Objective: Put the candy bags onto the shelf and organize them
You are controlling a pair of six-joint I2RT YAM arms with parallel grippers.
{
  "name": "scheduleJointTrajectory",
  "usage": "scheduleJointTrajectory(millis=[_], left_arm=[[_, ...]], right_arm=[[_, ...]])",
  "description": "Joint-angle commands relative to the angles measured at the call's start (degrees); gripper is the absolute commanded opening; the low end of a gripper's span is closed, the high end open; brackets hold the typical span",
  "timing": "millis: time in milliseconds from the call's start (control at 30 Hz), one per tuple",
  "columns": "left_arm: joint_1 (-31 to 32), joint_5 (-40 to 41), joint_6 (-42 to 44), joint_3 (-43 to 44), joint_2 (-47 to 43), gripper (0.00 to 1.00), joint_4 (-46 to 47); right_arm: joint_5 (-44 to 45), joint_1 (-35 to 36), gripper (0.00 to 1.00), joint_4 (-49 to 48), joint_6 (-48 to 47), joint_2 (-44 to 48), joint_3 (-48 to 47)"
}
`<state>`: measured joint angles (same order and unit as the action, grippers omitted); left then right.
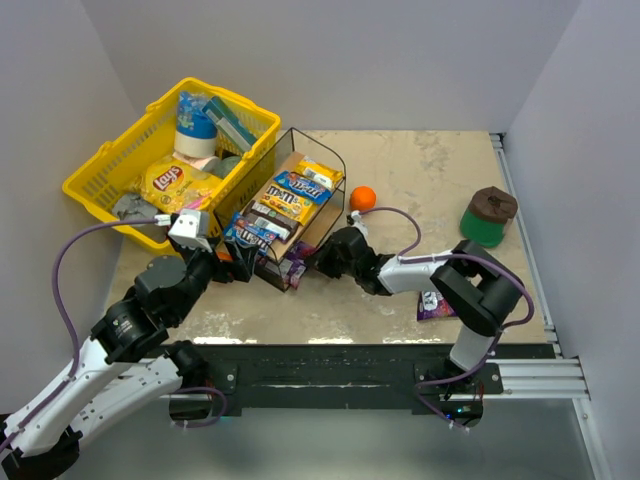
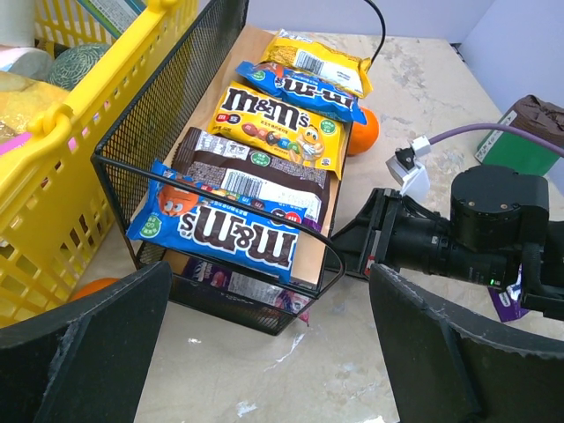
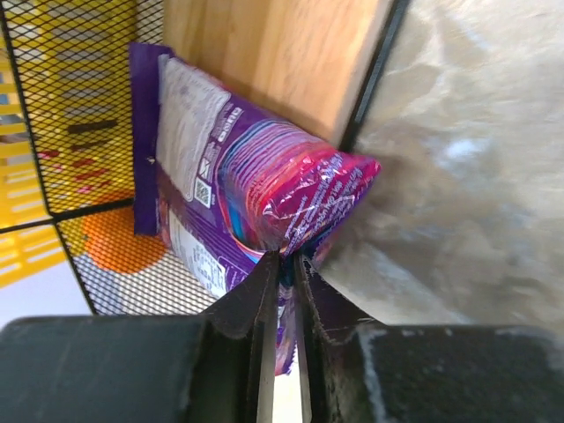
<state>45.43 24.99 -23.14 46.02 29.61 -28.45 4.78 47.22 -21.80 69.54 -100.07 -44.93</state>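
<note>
The black wire shelf [image 1: 335,172] holds several candy bags on its wooden top tier: a blue M&M's bag [image 2: 225,229] in front, then brown [image 2: 256,169], yellow [image 2: 278,123], blue [image 2: 300,84] and yellow [image 2: 322,57] ones. My right gripper [image 3: 284,264] is shut on the edge of a purple and pink candy bag [image 3: 256,185] at the shelf's lower tier, beside another purple bag [image 3: 145,132]. My left gripper [image 2: 264,352] is open and empty in front of the shelf. One more purple candy bag [image 1: 433,305] lies on the table by the right arm.
A yellow shopping basket [image 1: 100,170] with a Lay's bag [image 1: 178,182] and other goods stands left of the shelf. An orange [image 1: 362,198] lies right of the shelf, another [image 2: 92,286] at its left. A green and brown container [image 1: 488,216] stands far right.
</note>
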Motion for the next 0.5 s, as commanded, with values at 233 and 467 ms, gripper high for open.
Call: scheduleJointTrajectory(millis=[233,467], left_arm=[[0.1,1.1,0.6,-0.5,-0.9,1.0,0.8],[0.1,1.3,0.7,-0.4,-0.9,1.0,0.6]], right_arm=[[-3.9,1.6,0.14,-4.8,3.3,-3.0,-7.1],[-1.9,3.0,0.17,-1.5,4.5,-2.3,-7.5]])
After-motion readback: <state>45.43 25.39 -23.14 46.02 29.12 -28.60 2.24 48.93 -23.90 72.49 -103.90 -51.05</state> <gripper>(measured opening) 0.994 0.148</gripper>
